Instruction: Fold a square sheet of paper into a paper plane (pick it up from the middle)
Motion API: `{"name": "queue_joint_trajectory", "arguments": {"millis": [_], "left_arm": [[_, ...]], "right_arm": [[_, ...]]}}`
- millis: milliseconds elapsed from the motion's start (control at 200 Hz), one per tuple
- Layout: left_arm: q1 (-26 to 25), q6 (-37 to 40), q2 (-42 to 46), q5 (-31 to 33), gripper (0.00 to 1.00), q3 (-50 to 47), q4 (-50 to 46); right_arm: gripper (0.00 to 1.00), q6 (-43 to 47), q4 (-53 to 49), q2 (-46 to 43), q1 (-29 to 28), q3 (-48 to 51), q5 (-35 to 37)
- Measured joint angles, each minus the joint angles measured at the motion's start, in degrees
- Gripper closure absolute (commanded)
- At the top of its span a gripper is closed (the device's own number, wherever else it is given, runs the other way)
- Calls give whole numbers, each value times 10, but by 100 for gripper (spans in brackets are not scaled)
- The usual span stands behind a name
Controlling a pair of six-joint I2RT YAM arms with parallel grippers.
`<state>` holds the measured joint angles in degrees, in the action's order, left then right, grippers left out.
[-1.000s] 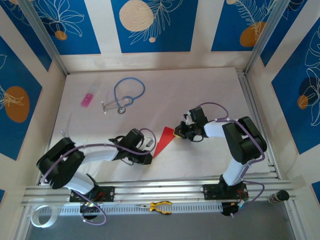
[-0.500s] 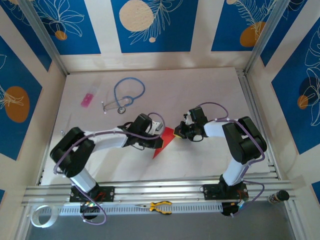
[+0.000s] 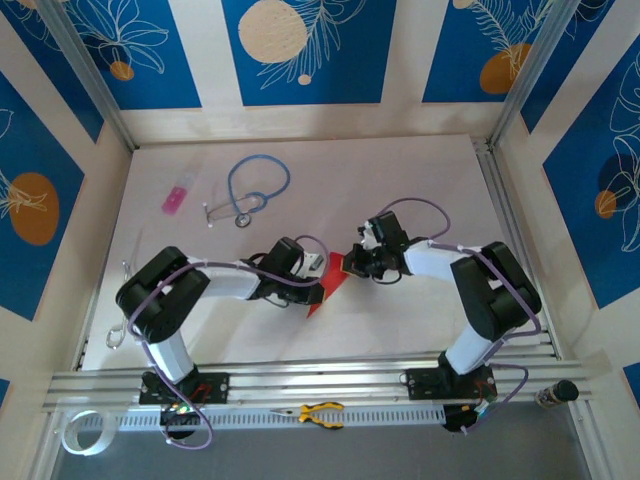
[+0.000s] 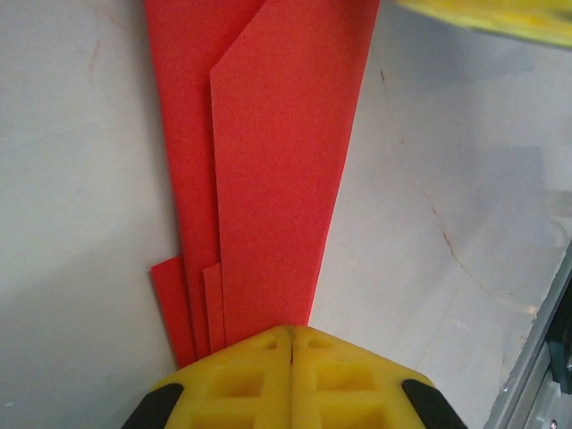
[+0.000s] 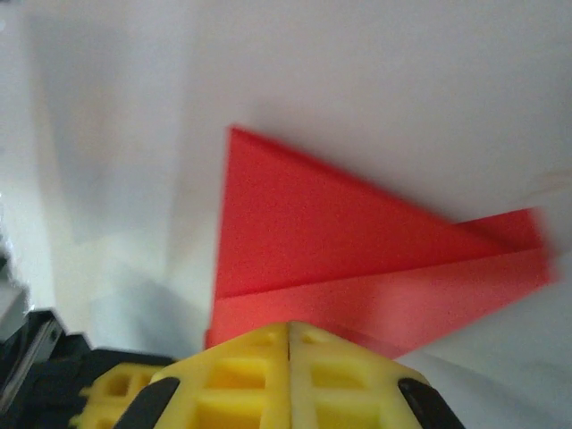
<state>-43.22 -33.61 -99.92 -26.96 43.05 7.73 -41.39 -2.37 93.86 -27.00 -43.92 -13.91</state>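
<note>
The square sheet of paper [image 3: 334, 274] lies flat on the white table, bright red and folded into a slim layered dart with its sharp tip toward the near edge. In the left wrist view the stacked layers of the paper [image 4: 277, 161] run away from my left gripper [image 4: 292, 332], whose yellow fingers are shut tight together on top of its near end. From above, the left gripper [image 3: 318, 292] sits on the paper's left side. My right gripper [image 3: 350, 265] is shut too, its tips [image 5: 289, 329] over the wide end of the paper [image 5: 304, 232].
A blue stethoscope [image 3: 250, 190] and a small pink item [image 3: 175, 199] lie at the back left. Yellow-handled pliers [image 3: 320, 412] and a tape roll [image 3: 80, 432] rest beyond the aluminium rails [image 3: 330, 380] at the near edge. Patterned walls enclose the table.
My left gripper has swung right and forward from beside the paper onto its left side, covering part of it. The right gripper has shifted slightly toward the back left.
</note>
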Motion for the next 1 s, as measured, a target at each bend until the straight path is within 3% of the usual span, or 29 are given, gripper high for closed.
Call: {"name": "queue_joint_trajectory", "arguments": {"millis": [365,675,1000], "left_arm": [[0,-15,1,0,100,-6,13],[0,-19,0,0,100,-10,28],[0,-19,-3,-3,100,-14,41]], "right_arm": [[99,-32,48,24,-58,38,-11],[98,-38,86,35,-7,50,-47],[98,-32,73,48,59,29,-40]]}}
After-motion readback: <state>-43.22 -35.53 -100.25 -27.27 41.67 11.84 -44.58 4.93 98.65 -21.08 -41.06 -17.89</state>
